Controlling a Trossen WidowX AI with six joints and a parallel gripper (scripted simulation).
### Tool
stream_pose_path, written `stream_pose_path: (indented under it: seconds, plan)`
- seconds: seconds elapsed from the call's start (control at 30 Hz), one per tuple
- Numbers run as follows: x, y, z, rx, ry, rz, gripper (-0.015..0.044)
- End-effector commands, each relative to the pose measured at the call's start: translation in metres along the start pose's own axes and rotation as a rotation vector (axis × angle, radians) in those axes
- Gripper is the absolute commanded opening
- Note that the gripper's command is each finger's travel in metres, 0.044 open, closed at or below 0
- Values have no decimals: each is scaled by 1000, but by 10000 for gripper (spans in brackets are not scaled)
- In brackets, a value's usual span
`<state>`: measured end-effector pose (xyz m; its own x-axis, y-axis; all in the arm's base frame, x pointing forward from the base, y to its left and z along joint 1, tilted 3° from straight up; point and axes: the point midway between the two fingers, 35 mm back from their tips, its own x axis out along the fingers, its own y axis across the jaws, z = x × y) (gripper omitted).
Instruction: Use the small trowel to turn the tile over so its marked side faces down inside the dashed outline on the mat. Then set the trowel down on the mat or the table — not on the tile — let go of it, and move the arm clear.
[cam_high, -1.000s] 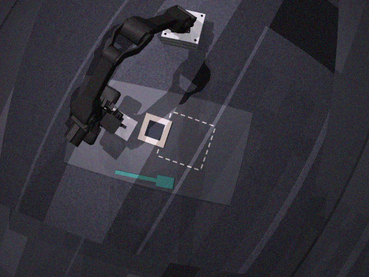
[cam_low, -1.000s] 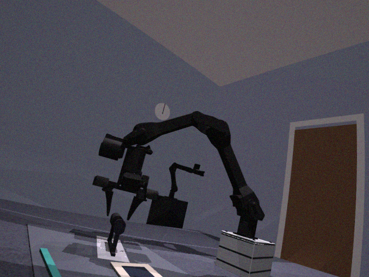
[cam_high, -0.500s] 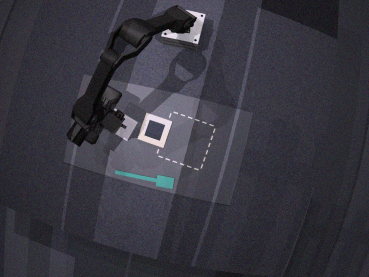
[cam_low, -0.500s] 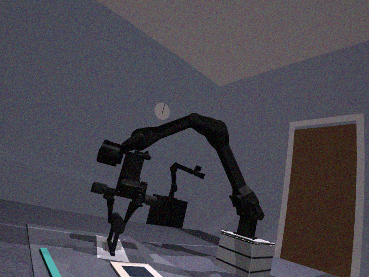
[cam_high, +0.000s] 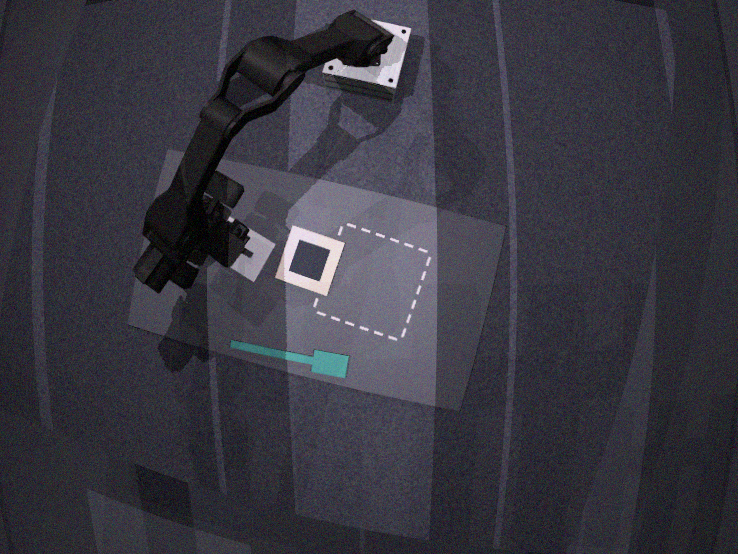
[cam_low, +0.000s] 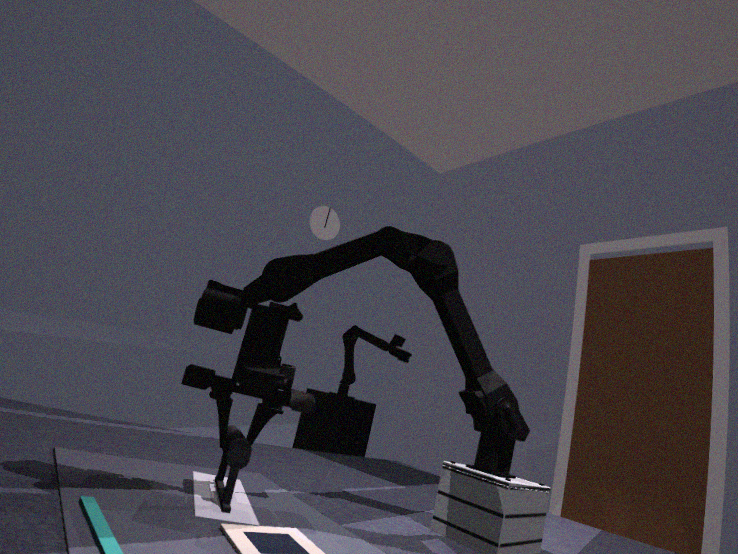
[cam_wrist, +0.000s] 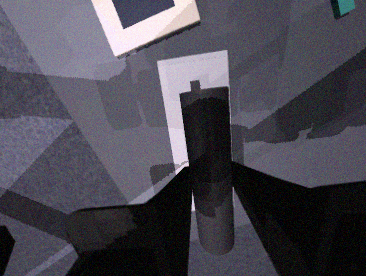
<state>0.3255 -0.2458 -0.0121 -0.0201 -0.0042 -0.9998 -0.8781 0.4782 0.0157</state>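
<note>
The tile (cam_high: 283, 265) (cam_low: 233, 536) (cam_wrist: 116, 41) lies flat on the mat (cam_high: 470, 298), its dark square mark facing up. Its right edge overlaps the left side of the dashed outline (cam_high: 351, 225). The small trowel has a pale flat blade (cam_high: 259, 253) (cam_low: 239, 514) (cam_wrist: 171, 100) lying on the mat left of the tile, and a thick dark handle (cam_low: 239, 450) (cam_wrist: 207, 130) raised above it. My gripper (cam_low: 234, 446) (cam_wrist: 208, 169) points down and is shut on the handle, one finger on each side. In the top view the arm hides most of the handle.
A flat teal spatula-shaped piece (cam_high: 329, 363) (cam_low: 100, 524) (cam_wrist: 344, 6) lies near the mat's front edge. The arm's base stands on a white block (cam_high: 402, 50) (cam_low: 470, 506) behind the mat. A second small arm on a dark box (cam_low: 336, 423) shows in the background.
</note>
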Motion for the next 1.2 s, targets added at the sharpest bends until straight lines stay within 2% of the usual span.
stream_pose_path:
  seconds: [0.0,0.2,0.47,0.7,0.87,1.17]
  plan:
    - [1,0,0,3,-2,0,130]
    - [1,0,0,-2,-2,0,130]
    - [1,0,0,-193,-2,-1,130]
    - [1,0,0,-198,-2,-1,130]
    - [1,0,0,-198,-2,-1,261]
    - [1,0,0,-198,-2,-1,270]
